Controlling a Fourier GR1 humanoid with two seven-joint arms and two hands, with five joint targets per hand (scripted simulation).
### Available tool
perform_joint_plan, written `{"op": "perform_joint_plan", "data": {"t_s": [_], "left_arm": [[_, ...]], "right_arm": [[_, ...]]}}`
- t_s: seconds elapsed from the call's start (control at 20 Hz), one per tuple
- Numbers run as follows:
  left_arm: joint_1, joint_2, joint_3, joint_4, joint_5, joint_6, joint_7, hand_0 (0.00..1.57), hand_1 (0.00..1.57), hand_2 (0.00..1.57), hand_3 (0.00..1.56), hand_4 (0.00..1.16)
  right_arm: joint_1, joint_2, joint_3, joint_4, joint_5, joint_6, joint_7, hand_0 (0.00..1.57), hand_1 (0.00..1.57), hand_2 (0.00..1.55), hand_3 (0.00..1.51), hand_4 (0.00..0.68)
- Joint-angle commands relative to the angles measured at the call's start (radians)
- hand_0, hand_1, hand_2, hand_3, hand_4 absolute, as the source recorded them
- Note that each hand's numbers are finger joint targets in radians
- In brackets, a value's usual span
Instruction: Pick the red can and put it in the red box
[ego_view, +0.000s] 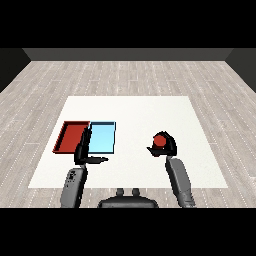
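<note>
You have one red can (159, 140) enclosed by the curled right hand (167, 147), well right of the light blue tray (103, 138), one red tray (70, 136) touching that tray's left side, left hand (85, 150) with straight fingers overlapping the trays' near edge, white table (135, 112) underneath.

We are looking at a bare test space rather than a home or a shop. A plain white table (135, 107) stands alone on a floor of pale grey wooden planks (125, 75), and dark, unadorned walls (127, 54) close the room at the far end. On the table we see only a red tray (70, 136) and a light blue tray (104, 137) lying side by side, set out as for a sorting trial.
</note>
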Motion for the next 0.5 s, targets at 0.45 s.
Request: {"op": "perform_joint_plan", "data": {"t_s": [0.45], "left_arm": [[-0.125, -0.020, -0.160, 0.038, 0.026, 0.087, 0.161, 0.00, 0.00, 0.00, 0.00, 0.00]], "right_arm": [[-0.019, 0.045, 0.113, -0.132, 0.004, -0.108, 0.066, 1.41, 1.41, 1.44, 1.42, 0.653]]}}
